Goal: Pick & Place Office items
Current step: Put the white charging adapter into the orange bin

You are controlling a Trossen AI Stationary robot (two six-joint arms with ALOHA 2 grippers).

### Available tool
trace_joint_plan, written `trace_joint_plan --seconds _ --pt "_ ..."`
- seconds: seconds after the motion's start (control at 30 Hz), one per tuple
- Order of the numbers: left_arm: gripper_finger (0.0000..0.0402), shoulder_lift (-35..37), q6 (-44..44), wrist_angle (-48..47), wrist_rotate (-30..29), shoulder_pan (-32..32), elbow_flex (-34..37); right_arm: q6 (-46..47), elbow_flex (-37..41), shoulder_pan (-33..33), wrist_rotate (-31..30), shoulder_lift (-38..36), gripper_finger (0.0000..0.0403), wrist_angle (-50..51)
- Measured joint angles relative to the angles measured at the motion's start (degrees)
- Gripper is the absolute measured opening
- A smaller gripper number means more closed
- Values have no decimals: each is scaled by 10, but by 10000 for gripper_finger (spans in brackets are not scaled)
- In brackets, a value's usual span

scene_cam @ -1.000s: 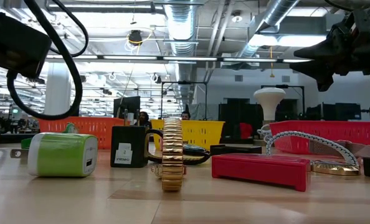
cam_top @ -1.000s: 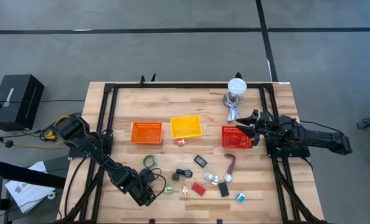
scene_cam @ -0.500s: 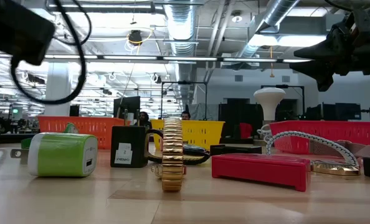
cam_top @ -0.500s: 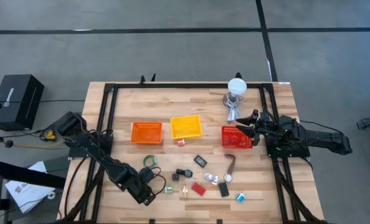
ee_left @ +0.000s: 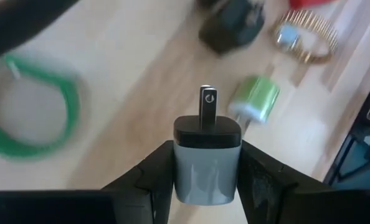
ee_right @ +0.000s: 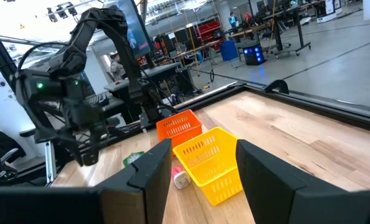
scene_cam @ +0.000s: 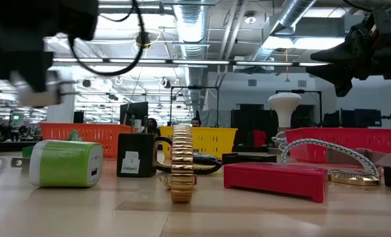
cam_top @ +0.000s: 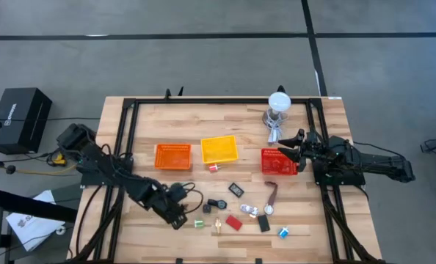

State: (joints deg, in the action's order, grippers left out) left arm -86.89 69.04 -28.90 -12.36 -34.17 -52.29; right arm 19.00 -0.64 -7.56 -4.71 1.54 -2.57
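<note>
Grey-and-black charger (ee_left: 207, 157) sits clamped in the left end effector (ee_left: 207, 171), prong outward, above the table (cam_top: 181, 121)

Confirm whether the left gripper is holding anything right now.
Yes: in the left wrist view the left gripper is clamped on a grey-and-black plug adapter.

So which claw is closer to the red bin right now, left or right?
Right. The right claw hovers right beside the red bin, by its back right corner. The left claw is far across the table, near the front left, gripping a grey charger.
</note>
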Motion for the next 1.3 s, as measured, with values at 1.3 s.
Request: trace_joint_plan --seconds 1.3 --pt "141 80 -363 -129 -78 318 110 0 0 0 0 0 170 4"
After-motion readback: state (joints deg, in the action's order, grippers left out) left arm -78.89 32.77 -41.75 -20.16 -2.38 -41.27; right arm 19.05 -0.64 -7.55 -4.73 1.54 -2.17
